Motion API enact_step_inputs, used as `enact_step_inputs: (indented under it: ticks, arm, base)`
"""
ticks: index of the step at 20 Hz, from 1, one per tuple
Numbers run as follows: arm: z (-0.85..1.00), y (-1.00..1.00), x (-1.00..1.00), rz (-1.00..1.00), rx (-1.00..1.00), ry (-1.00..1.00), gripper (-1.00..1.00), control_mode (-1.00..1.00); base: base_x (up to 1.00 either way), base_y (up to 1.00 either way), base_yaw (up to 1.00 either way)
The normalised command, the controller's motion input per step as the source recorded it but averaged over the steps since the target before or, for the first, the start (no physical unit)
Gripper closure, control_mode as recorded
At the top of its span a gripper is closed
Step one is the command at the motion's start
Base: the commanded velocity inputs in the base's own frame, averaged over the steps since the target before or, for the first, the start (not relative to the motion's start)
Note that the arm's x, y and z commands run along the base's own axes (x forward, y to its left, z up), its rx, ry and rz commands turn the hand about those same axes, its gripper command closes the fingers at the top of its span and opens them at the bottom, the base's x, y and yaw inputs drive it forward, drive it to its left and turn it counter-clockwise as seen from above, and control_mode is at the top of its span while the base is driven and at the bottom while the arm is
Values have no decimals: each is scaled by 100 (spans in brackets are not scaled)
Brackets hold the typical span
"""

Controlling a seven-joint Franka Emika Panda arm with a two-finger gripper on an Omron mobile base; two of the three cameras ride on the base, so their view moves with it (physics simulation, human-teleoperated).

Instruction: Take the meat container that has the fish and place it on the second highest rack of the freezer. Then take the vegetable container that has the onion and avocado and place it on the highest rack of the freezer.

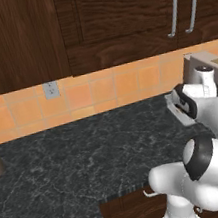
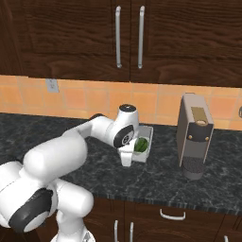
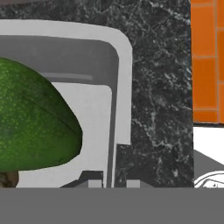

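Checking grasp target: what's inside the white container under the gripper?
A green avocado lies in the white container; a tan sliver at its lower edge may be the onion. The arm covers the rest in the base views.

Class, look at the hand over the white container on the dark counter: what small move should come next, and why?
Probably close the gripper on the container wall. In the hand view the fingertips sit on either side of the white rim beside the avocado, and the right base view shows the hand low at the container, which rests on the counter. The grip looks not yet made.
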Motion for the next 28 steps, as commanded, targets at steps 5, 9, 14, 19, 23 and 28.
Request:
enact_step_inputs:
  ticks: [5, 9, 14, 19, 23, 28]
  arm:
    - [54, 79, -32, -5, -1, -5, 100, -100]
    - [53, 70, -57, 0, -7, 0, 100, -100]
    - [42, 67, -67, 0, -7, 2, 100, -100]
    - [35, 52, -70, 0, -3, 3, 100, -100]
    - [45, 11, -44, 0, 0, 7, 100, -100]
    - [49, 7, -2, 0, 8, 0, 100, -100]
  base:
    - [0, 0, 0]
    - [0, 0, 0]
    - [0, 0, 0]
    - [0, 0, 0]
    - [0, 0, 0]
    - [0, 0, 0]
